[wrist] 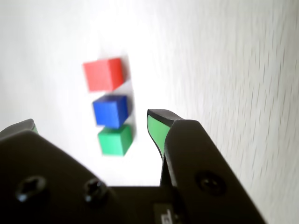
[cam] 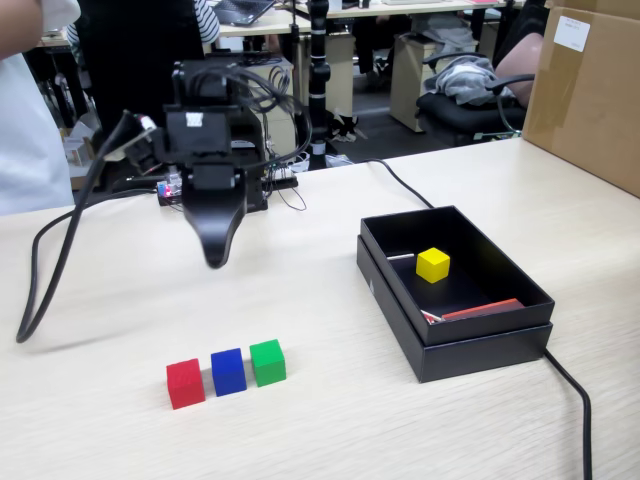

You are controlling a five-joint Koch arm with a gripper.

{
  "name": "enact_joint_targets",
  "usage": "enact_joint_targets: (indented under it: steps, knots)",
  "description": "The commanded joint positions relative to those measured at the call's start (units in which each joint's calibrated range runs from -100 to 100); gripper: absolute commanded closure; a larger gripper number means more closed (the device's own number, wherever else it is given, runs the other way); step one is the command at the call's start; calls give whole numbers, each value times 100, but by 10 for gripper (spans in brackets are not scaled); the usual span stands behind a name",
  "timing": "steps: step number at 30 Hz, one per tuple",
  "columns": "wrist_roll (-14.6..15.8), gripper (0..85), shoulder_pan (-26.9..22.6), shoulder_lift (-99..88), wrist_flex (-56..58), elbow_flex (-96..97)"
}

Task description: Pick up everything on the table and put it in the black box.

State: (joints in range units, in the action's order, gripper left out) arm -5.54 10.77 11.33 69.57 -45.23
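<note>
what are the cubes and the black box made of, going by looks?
Cubes: red cube, blue cube, green cube, yellow cube look solid and evenly coloured with crisp edges and little shine, so painted wood or plastic; can't tell which.
Black box: probably matte cardboard, given its thin straight walls and dull surface.

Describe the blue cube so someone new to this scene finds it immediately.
On the table, left of the black box in the fixed view, three small cubes sit in a row. The blue cube is the middle one, between the red cube and the green cube.
</note>
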Motion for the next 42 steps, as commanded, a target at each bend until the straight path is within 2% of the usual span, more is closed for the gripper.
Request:
enact_joint_targets:
  steps: [1,14,22,27,29,37,42]
  knots:
    - [-107,379,93,548,-67,-917]
    - [-264,382,147,2774,-76,-2268]
    - [-264,384,147,3348,-76,-2603]
    - [-269,415,171,3612,-93,-2757]
    - [-264,450,176,3658,-93,-2766]
    - [-244,682,186,3704,-102,-2857]
    - [-220,690,239,3142,-93,-2739]
